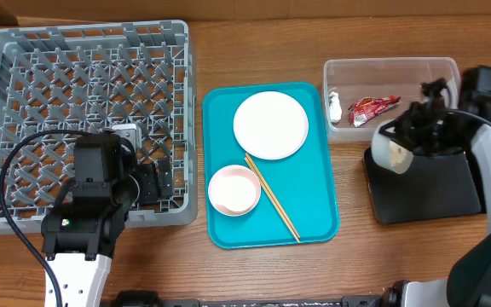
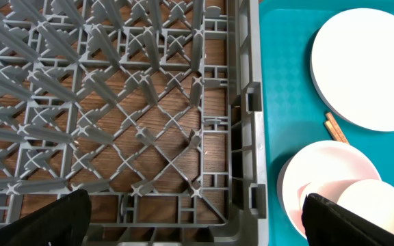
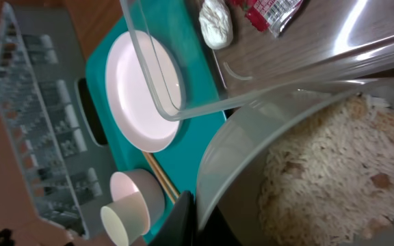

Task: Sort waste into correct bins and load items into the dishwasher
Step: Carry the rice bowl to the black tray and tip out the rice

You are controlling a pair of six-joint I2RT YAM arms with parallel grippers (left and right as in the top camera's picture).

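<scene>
Two grippers logged. Right gripper pinching rim of white bowl, tilted over black tray, near right; rice seemingly clinging inside. Left gripper spread, empty, over rack. Risk: steep tilt slips bowl, grains scatter onto table.

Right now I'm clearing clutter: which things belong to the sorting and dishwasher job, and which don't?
Job: dish rack, plate, pink bowl, cup, chopsticks, white bowl with rice, wrapper, tissue, clear tub, black tray, teal tray.
Lying about: nothing.
</scene>
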